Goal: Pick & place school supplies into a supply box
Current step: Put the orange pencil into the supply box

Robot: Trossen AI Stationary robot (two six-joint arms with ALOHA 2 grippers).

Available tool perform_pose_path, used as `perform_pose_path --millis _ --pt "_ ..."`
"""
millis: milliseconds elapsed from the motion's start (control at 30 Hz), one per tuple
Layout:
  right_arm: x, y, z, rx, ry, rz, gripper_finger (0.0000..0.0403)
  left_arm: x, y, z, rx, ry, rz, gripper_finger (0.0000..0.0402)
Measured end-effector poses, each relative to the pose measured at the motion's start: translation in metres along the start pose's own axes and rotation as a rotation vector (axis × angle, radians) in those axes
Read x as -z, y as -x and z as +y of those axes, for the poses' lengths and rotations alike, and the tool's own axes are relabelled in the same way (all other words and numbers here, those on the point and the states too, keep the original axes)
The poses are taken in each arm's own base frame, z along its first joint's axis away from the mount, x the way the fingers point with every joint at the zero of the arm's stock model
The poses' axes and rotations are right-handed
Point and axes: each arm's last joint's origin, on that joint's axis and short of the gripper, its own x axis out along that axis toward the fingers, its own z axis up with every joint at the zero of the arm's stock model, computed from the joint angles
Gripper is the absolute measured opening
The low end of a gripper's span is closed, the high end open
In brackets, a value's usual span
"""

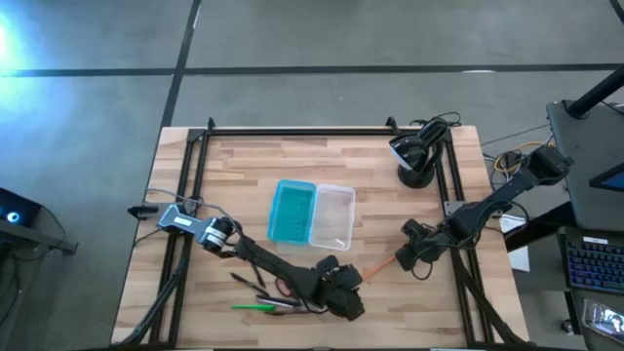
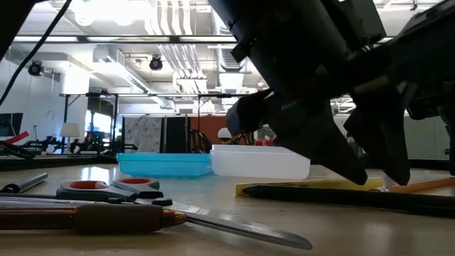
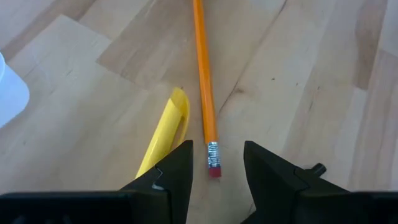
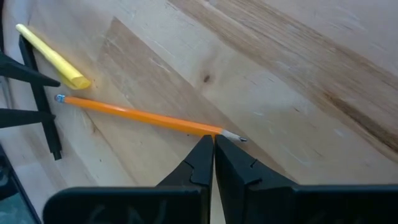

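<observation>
Nearest the desk's [image 1: 244, 156] front edge, scissors [image 2: 106, 190] and pens [image 1: 255, 306] lie loose. The left end effector [image 3: 214, 165] stands open astride the orange pencil's [image 3: 204, 87] eraser end, a yellow pen [image 3: 163, 140] beside it. The right end effector [image 4: 213, 155], fingers closed, touches the pencil's tip. Farther back sit the clear supply box [image 1: 331, 216] and teal lid [image 1: 292, 211]. No writing is legible.
</observation>
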Motion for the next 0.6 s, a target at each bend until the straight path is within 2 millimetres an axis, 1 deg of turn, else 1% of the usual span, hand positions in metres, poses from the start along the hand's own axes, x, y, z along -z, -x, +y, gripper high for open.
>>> perform_pose_path --millis 333,600 --pt "-0.001 0.0021 0.0002 -0.01 0.0 -0.019 0.0009 0.0004 -0.0008 0.0007 0.0 0.0 0.004 0.0126" --pt "-0.0014 0.0012 -0.003 0.021 -0.008 -0.041 0.0009 0.006 -0.0041 0.0039 -0.009 0.001 0.018 0.0126"
